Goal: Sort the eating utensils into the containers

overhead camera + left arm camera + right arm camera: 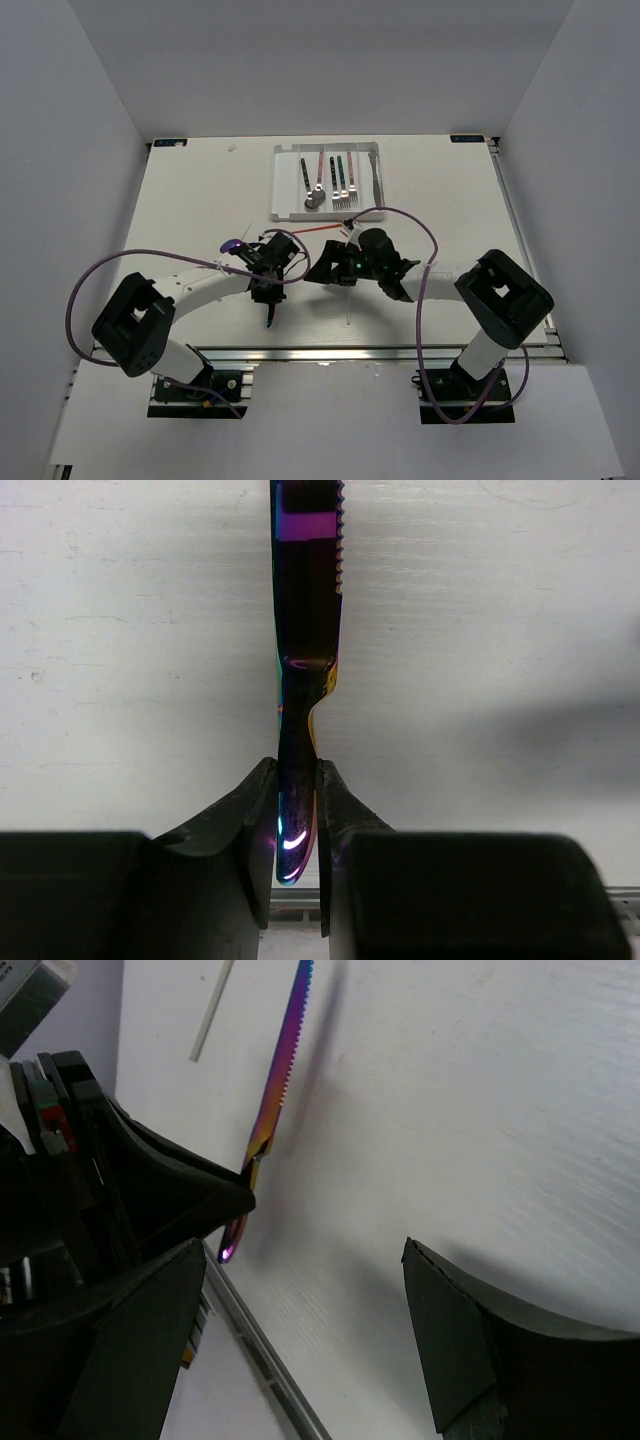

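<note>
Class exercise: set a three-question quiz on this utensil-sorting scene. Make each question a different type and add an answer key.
1. True or false: the left gripper is shut on the handle of the iridescent purple knife.
2. Multiple choice: the right gripper is A) shut on a fork; B) open and empty; C) shut on a spoon.
3. Fill in "near" or "far": the white tray lies toward the ___ edge of the table.
Key: 1 true; 2 B; 3 far.
</note>
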`<action>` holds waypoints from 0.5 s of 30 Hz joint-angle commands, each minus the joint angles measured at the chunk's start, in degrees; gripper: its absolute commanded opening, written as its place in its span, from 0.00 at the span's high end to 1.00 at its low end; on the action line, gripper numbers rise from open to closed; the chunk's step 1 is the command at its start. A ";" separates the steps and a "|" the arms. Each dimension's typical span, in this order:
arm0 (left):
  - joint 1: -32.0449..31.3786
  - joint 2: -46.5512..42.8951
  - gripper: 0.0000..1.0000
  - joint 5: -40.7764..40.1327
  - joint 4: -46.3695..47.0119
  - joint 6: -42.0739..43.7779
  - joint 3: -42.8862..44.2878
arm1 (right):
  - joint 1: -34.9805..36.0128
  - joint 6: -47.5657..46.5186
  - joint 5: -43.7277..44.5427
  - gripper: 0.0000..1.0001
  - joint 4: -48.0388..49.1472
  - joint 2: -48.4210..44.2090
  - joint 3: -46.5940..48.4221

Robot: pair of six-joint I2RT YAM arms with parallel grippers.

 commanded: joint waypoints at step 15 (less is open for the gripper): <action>-1.15 -6.18 1.00 4.95 3.52 -0.28 1.30 | 3.76 15.46 -4.72 0.19 28.20 15.62 2.91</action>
